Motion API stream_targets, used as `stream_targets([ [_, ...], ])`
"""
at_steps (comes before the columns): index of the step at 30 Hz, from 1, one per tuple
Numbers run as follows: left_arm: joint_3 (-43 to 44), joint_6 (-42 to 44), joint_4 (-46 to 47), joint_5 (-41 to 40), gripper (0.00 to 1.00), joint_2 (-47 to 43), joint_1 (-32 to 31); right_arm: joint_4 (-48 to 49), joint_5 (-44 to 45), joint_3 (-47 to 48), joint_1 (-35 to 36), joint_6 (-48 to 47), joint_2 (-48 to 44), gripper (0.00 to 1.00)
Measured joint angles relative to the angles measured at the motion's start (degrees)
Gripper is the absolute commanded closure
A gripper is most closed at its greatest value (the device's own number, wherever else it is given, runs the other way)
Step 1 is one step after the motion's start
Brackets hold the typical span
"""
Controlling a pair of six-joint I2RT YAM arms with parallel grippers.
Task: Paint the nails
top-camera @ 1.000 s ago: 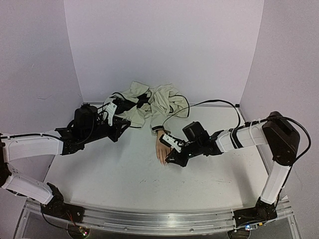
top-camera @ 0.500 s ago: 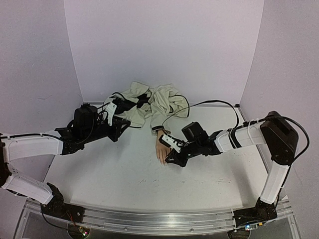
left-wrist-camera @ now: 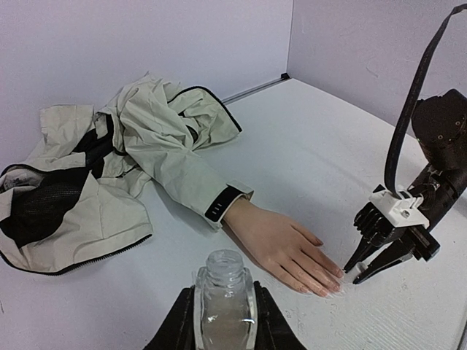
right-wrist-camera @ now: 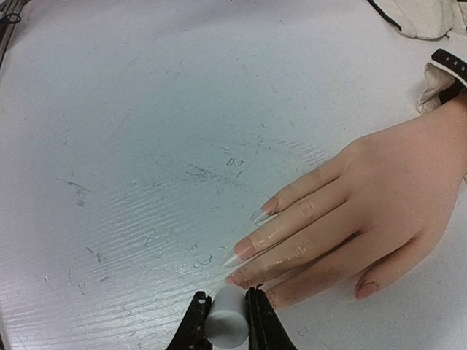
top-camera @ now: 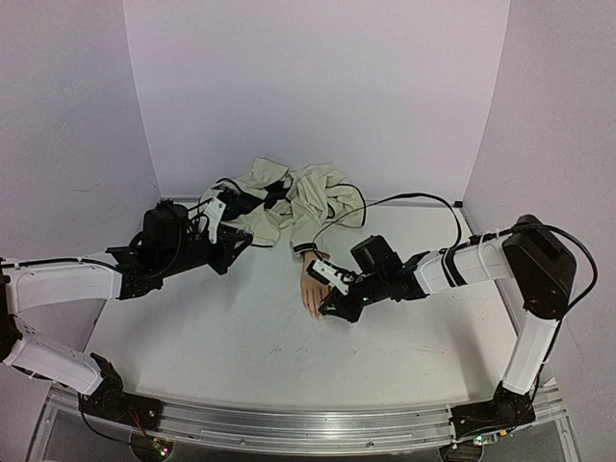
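The right gripper [right-wrist-camera: 227,332] is pinching a small white cylinder [right-wrist-camera: 228,310] between its nearly closed fingers, right at the tips of the mannequin hand [right-wrist-camera: 365,211]. Compared with a second ago, it is sitting slightly further left, closer over the fingers, and the right forearm has shifted the same way. The cylinder is sitting just beside the lowest fingertips; whether it is touching them cannot be told. The nails [right-wrist-camera: 245,250] are long and pointed, and they are lying against the table with the fingers spread flat, palm down. The left gripper [left-wrist-camera: 224,332] is standing where it stood before, clamped on an uncapped clear bottle [left-wrist-camera: 223,292] held upright, well apart from the hand. The hand is emerging from a cream sleeve [left-wrist-camera: 182,171] with a dark cuff. That sleeve is trailing back to a crumpled jacket [top-camera: 289,207], which is lying against the rear wall and has not moved. A black cable [top-camera: 404,199] is looping from the right arm across the back of the scene. The white table [right-wrist-camera: 146,146] is showing fine ridges, scuffs and scratches. Plain pale walls [top-camera: 318,87] are enclosing it on three sides, and a metal rail [top-camera: 289,423] is running along the near edge.
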Motion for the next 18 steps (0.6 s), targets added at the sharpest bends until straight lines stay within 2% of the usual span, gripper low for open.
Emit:
stream_targets([
  [18,0.0,-0.04,0.0,0.04,1.0,0.0,0.0,-0.72,-0.31,0.0,0.5,0.0,0.09,1.0],
])
